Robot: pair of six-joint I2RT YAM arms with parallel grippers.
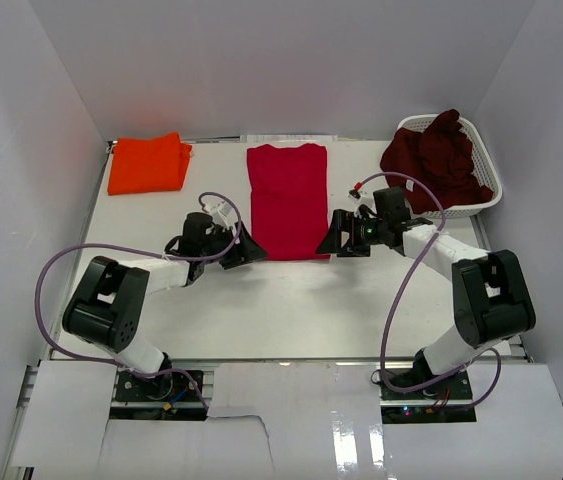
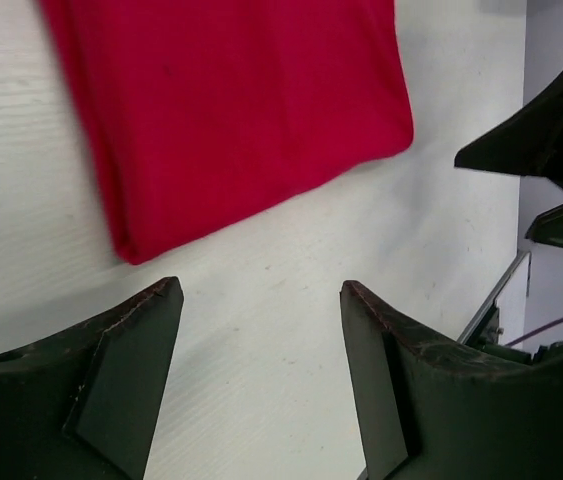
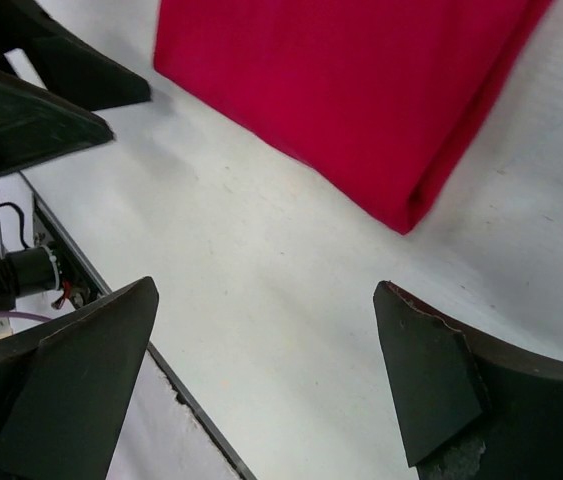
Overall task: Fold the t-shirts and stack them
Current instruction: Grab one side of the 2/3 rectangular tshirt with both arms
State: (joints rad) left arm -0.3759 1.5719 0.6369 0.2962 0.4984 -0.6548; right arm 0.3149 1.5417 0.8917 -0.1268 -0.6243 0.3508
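From above and behind the arms, we look down on a white surface [image 1: 291, 300]. At its far left corner lies an orange t-shirt [image 1: 147, 163], folded into a compact rectangle. At the middle of the far edge, reaching toward the centre, lies a red t-shirt [image 1: 286, 200], folded into a long, narrow panel. At the far right corner stands a white lattice basket [image 1: 489, 170] with a maroon t-shirt [image 1: 436, 160] heaped in it, crumpled and unfolded. The left hand [image 1: 258, 250] and the right hand [image 1: 323, 243] sit low at either side of the red t-shirt's near end, facing each other.

From the left wrist, we see the left hand's two dark fingers spread apart with only bare surface between them. The red t-shirt's near edge lies just beyond the fingertips, untouched. Part of the right hand shows at the right side of this view.

From the right wrist, we see the right hand spread wide, also holding nothing. A doubled corner of the red t-shirt lies just beyond it, and the left hand shows at the upper left.

We judge the task roughly half done. The orange t-shirt looks finished, the red one probably needs another fold across its length, the maroon one is untouched in the basket, and nothing is stacked yet.
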